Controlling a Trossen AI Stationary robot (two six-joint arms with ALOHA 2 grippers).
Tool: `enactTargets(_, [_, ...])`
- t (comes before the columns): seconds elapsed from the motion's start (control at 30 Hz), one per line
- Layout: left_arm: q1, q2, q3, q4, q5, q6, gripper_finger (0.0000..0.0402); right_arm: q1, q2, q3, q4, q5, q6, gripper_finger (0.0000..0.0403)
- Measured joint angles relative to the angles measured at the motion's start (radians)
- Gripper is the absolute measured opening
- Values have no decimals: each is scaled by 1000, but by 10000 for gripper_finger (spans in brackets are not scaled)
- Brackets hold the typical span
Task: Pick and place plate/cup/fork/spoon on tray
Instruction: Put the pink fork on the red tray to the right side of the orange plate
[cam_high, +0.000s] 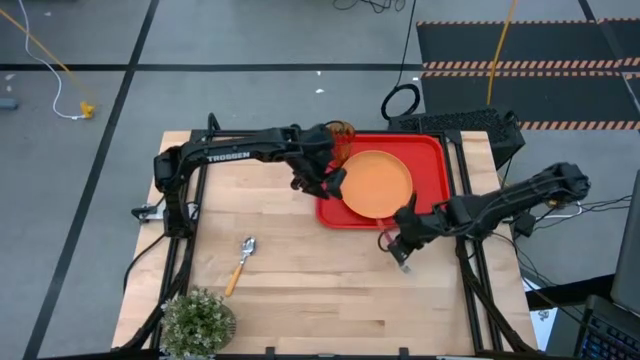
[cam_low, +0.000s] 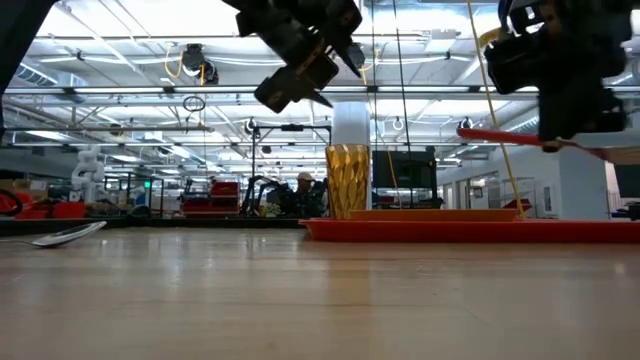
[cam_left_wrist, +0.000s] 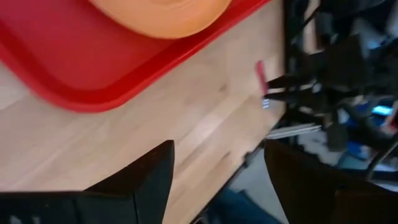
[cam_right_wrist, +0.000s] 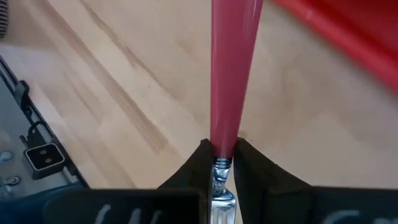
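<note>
The red tray (cam_high: 432, 150) lies at the table's far right, with the orange plate (cam_high: 375, 185) flat on it. The amber cup (cam_high: 342, 135) stands upright in the tray's far left corner and also shows in the low view (cam_low: 347, 180). My left gripper (cam_high: 325, 182) hovers open and empty over the tray's left rim, beside the plate. My right gripper (cam_high: 400, 245) is just off the tray's near edge, shut on the red-handled fork (cam_right_wrist: 233, 68). The yellow-handled spoon (cam_high: 240, 262) lies flat on the table at the near left. My right gripper pinches the fork between its two fingers where the red handle meets the metal neck (cam_right_wrist: 222, 163). The handle (cam_low: 500, 135) sticks out forward past the fingertips, and the tines (cam_right_wrist: 217, 208) lie back between the fingers. The fork is about level and lifted clear of the table.
A small potted plant (cam_high: 197, 320) stands at the table's near left corner. Bare wood (cam_high: 320, 280) lies between the spoon and the right gripper. The arms' dark frames run along both sides of the table.
</note>
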Motion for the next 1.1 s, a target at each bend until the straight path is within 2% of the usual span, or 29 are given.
enactTargets(0.27, [-11,9,1,188,0,-166,224,-120,-8,1,27,5,-271,27])
enactTargets(0.6, [-36,82,0,248,39,-246,214,-193,-9,24,66,109,-521,27])
enactTargets(0.8, [-38,104,1,294,-68,-273,214,-226,-8,37,67,129,-637,27])
enactTargets(1.1, [-34,126,0,370,-134,-296,214,-251,-6,37,59,127,-690,27])
